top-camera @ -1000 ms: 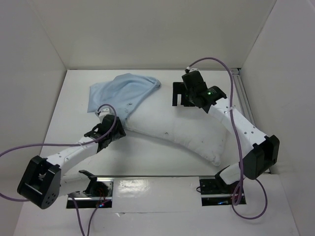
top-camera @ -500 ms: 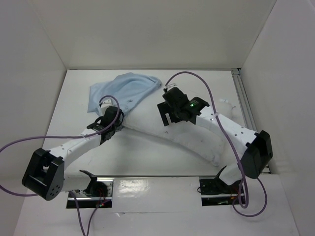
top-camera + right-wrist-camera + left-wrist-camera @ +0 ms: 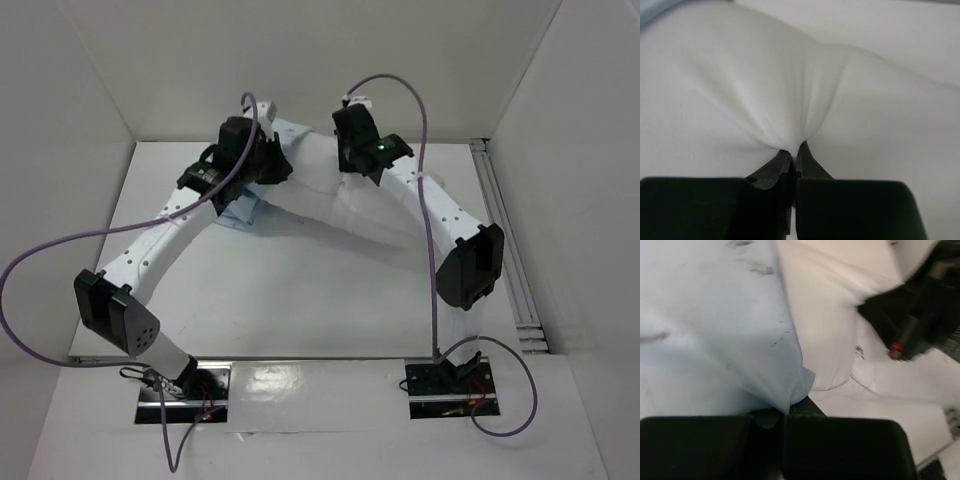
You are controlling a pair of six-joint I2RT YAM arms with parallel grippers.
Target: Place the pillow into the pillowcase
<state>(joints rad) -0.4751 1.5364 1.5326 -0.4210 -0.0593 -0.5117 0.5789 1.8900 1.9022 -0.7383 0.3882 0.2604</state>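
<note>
At the far side of the table [image 3: 300, 300], the pillow [image 3: 730, 80] lies lengthwise between both arms, with the pillowcase [image 3: 705, 330] touching its left end. The right fingers [image 3: 771, 172] pinch a fold of pillow; the left fingers [image 3: 804, 407], nearer the pillowcase, clamp its edge.
</note>
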